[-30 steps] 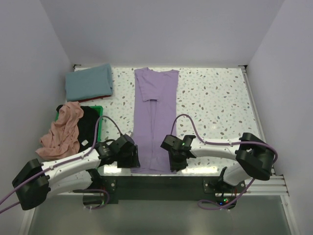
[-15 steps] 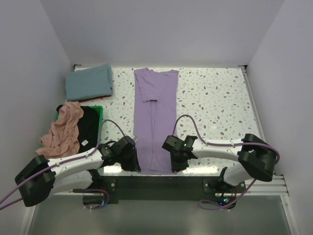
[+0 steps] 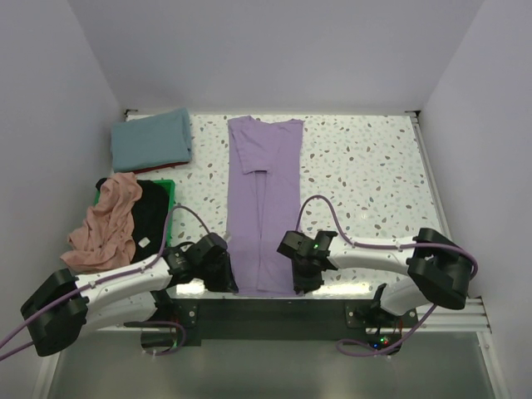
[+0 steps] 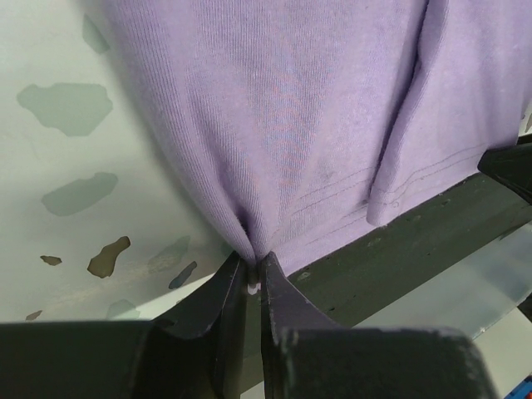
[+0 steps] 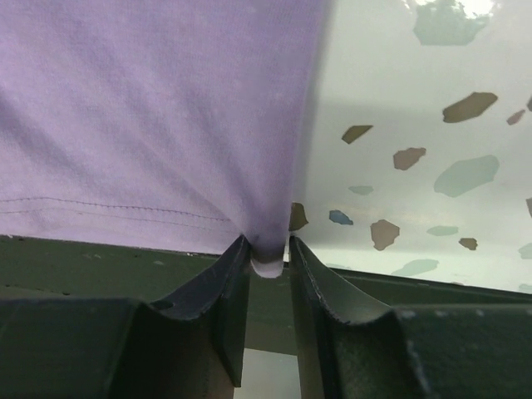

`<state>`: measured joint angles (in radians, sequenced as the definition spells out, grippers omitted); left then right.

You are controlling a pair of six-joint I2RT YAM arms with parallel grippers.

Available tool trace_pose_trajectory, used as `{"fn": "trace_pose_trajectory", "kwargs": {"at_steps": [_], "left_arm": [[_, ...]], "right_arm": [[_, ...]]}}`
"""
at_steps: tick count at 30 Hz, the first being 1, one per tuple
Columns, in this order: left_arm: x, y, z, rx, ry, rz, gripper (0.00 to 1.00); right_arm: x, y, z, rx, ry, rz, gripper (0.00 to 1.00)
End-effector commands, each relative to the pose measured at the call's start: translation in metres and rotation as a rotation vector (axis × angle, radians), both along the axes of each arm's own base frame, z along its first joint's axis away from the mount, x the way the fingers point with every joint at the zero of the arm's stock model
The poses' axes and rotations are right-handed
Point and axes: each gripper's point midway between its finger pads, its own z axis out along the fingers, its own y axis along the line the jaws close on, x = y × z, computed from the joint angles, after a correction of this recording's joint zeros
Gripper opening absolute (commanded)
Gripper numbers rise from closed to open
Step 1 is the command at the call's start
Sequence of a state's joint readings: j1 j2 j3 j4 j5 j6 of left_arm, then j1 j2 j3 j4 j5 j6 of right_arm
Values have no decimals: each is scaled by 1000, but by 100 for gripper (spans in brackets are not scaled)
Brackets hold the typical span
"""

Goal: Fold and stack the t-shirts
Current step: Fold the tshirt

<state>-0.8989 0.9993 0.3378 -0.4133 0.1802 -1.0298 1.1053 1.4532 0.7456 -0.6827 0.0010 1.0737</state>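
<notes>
A lavender t-shirt (image 3: 264,199) lies lengthwise down the middle of the table, folded narrow, with its collar at the far end and its hem at the near edge. My left gripper (image 3: 226,278) is shut on the hem's left corner, and the cloth (image 4: 291,125) puckers into the jaws (image 4: 253,278). At the hem's right corner my right gripper (image 3: 303,278) is part open with a small fold of cloth (image 5: 150,108) between its fingers (image 5: 268,253). A folded teal t-shirt (image 3: 151,140) lies at the far left. A salmon pink t-shirt (image 3: 106,223) and a black t-shirt (image 3: 150,218) are heaped at the left.
A green bin (image 3: 170,187) holds the pink and black heap at the table's left side. A dark rail (image 4: 432,224) runs along the near edge just below the hem. White walls enclose the speckled table (image 3: 366,174) on three sides.
My left gripper has closed on the hem's left corner. The left gripper has shifted slightly toward the near edge, and the hem has bunched a little at both corners.
</notes>
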Motion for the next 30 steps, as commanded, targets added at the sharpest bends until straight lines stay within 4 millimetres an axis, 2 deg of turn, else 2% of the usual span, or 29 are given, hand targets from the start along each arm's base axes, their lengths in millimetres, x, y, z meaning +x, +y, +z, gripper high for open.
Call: {"fn": "trace_pose_trajectory", "kwargs": {"at_steps": [1,4,7,9,12,20,24,30], "left_arm": [[-23,40,-27,175,72,-7,11],[-22,38,-25,168,68,-8,12],[-20,38,-23,161,60,-3,19],[-21,39,-22,167,61,6,27],[-20,42,-21,174,57,19,33],[-20,42,-22,172,55,18,34],[-22,43,-26,188,67,9,31],[-17,46,-20,208,47,32,31]], "right_arm": [[-4,-17,3,-47,5,-9,30],[-5,-17,0,-49,11,-7,29],[-5,-15,0,-44,14,0,27],[-6,-15,-1,-44,17,3,25],[-5,-14,-1,-40,15,3,22],[-4,-12,-2,-42,18,11,18],[-4,-12,-2,-42,17,14,17],[-2,-12,-2,-47,19,14,16]]}}
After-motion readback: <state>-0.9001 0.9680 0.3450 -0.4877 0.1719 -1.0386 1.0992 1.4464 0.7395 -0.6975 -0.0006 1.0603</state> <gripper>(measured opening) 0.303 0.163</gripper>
